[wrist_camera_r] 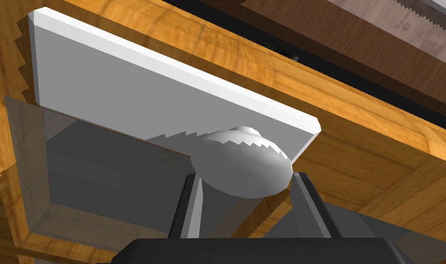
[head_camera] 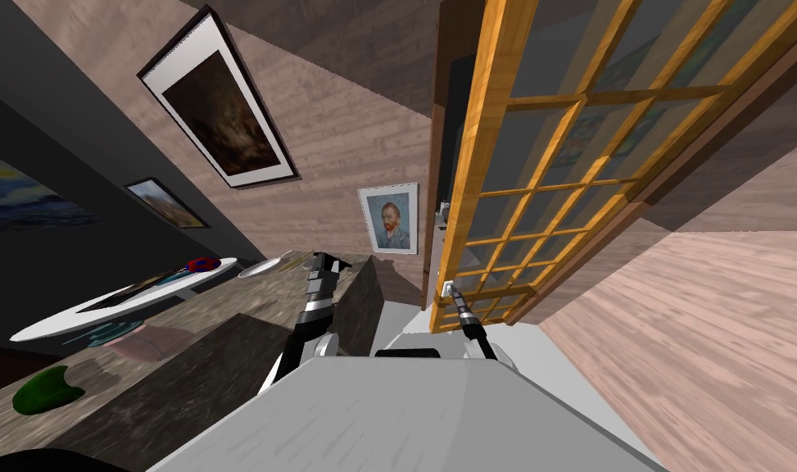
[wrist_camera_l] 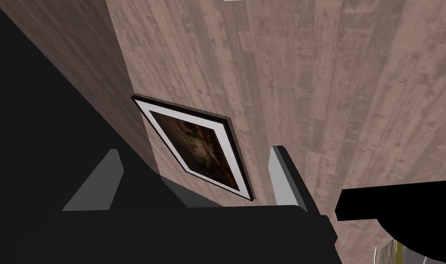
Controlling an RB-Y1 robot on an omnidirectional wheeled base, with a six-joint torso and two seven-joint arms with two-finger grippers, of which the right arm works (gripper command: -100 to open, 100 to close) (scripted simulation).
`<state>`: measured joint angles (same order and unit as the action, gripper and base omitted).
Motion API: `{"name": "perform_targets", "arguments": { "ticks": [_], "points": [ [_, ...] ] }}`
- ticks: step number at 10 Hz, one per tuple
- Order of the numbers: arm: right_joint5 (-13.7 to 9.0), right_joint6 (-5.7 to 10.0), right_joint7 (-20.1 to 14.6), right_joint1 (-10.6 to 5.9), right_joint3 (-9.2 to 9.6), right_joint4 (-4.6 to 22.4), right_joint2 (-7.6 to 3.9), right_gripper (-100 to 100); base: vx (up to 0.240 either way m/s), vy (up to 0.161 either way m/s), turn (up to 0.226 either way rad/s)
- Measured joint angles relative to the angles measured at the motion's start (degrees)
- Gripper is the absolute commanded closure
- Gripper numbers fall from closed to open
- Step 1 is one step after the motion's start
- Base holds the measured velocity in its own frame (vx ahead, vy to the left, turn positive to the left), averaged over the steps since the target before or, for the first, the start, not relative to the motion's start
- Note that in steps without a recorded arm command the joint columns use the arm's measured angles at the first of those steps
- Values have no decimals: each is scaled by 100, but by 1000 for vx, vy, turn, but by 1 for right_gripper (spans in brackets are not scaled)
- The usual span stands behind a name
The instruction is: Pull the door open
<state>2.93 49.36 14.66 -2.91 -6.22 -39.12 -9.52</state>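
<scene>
Table [head_camera: 142, 299], white and oval, is seen at the far left. Right of it the left gripper [head_camera: 331, 262] is raised above the dark counter, well apart from the door; its fingers [wrist_camera_l: 102, 183] are spread wide, with nothing between them. Farther right a portrait [head_camera: 388, 217] is hung on the plank wall, just beside a dark brown frame [head_camera: 434, 164]. Next to that frame the door [head_camera: 473, 164] is found: orange-brown wood, divided by thin bars into a grid of greyish glass panes. A black strip is seen between its edge and the frame. On the door's near stile a pale grey plate [wrist_camera_r: 148, 91] is mounted, and from it a rounded grey knob [wrist_camera_r: 242, 162] projects. The knob is pinched on both sides by the right gripper [wrist_camera_r: 247, 183].
</scene>
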Motion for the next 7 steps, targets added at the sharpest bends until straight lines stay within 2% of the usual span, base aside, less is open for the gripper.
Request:
{"name": "perform_targets", "arguments": {
  "ticks": [1, 4, 6, 7],
  "points": [
    [-39, 6, -112, -41, 19, 51, -29, 100, -14, -11, 5],
    [-153, 15, -404, -16, 83, 48, -95, 100, -21, -20, 52],
    [-168, 101, -419, -42, 88, 142, -73, 100, 0, 6, -6],
    [-166, 34, -428, 5, 95, 34, -72, 100, 5, 9, -20]
  ]
}}
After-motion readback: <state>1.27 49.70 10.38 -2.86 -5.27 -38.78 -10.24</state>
